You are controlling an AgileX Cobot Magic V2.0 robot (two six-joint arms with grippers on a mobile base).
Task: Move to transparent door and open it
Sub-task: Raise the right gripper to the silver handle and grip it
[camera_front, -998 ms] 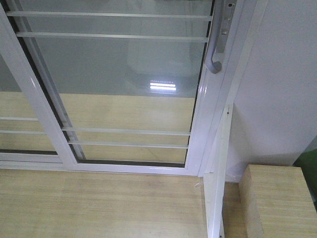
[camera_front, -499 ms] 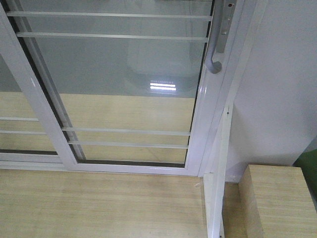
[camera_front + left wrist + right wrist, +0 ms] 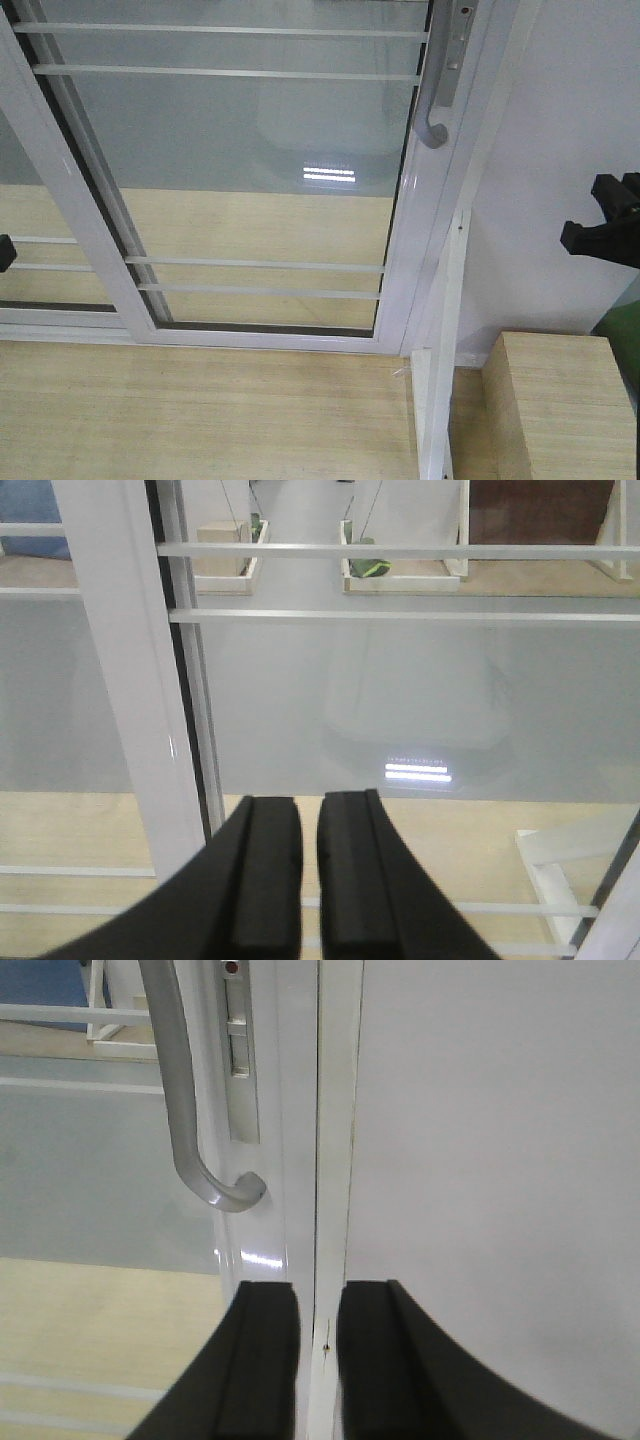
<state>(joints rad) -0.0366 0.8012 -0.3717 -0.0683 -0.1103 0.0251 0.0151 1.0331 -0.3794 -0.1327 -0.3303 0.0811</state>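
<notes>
Transparent door is closed, straight ahead; its vertical pull handle is seen up-left of the right claw, the nearer arm. That and the left claw are nearly closed, nothing held

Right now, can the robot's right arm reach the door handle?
Probably yes. The right fingers sit below and to the right of the handle, with nothing between them; the arm would need to shift up and left.

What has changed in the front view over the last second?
Both arms have come into view: the right gripper at the right edge, the left gripper barely showing at the left edge. The transparent door and its handle stayed put, untouched.
</notes>
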